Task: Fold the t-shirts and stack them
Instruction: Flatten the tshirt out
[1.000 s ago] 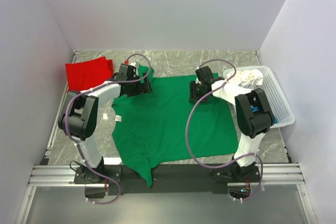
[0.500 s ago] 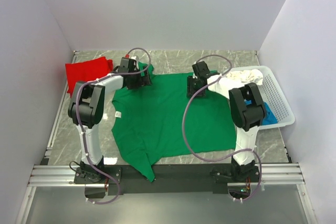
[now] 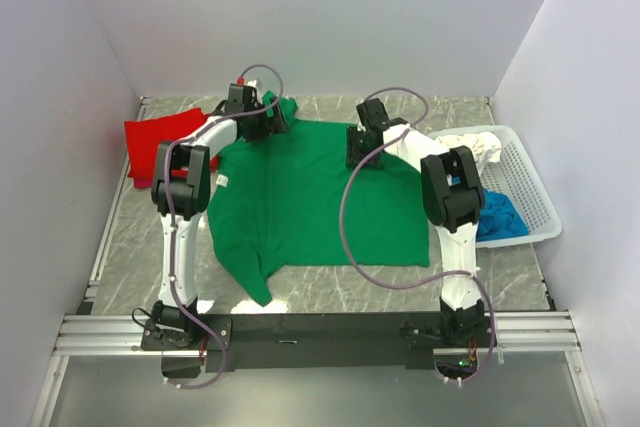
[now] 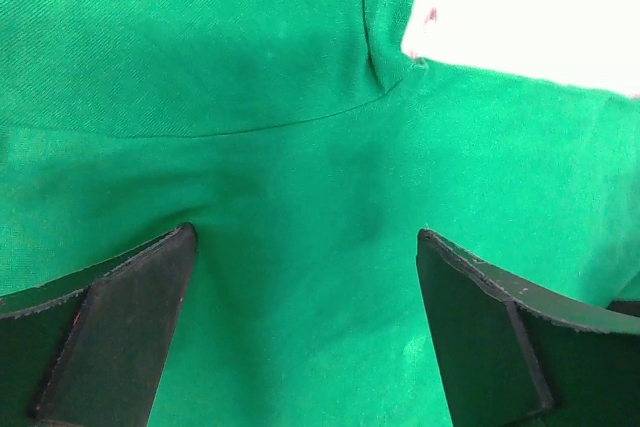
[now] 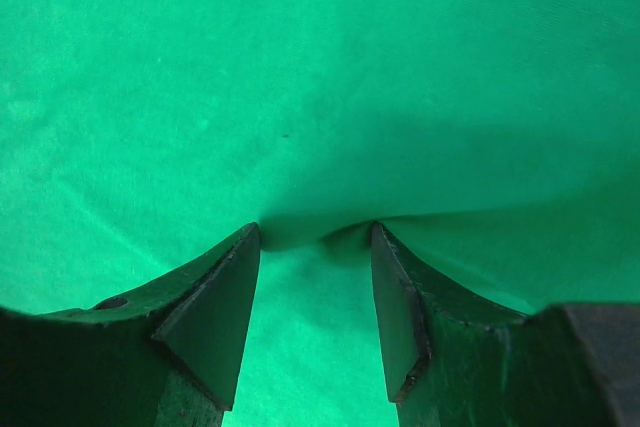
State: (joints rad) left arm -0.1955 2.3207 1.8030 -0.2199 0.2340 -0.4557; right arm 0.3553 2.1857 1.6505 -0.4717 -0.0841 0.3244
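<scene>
Left gripper (image 4: 305,237): jaws at their widest. Dark fingers (image 4: 120,327) well apart, both down on the bright green cotton t-shirt (image 3: 310,197). Nothing pinched between them; flat cloth only.

Right gripper (image 5: 315,232): jaws partly open, noticeably narrower than the left pair. Fingertips (image 5: 210,317) press on the same green shirt. Small ridge of cloth puckered up in the gap between the tips; not clamped on it.

Green shirt: spread over the middle of the grey marbled table (image 3: 400,292), mostly flat. One sleeve trails toward the near edge, another is bunched at the far side under the left gripper. Small white neck label (image 3: 224,180) shows at its left edge.

Top view only:
- both arms stretched far over the table, grippers at the shirt's far edge, well apart
- red folded t-shirt (image 3: 155,137) at far left, just beside the green one
- white plastic lattice basket (image 3: 535,197) at right, holding a crumpled white t-shirt (image 3: 470,147) and a blue t-shirt (image 3: 495,217)

Wrist views only:
- the finger gaps themselves
- left wrist: curved seam line across the cloth and a glaring white patch beyond the shirt's edge, too washed out to identify
- right wrist: green cloth fills the whole frame
</scene>
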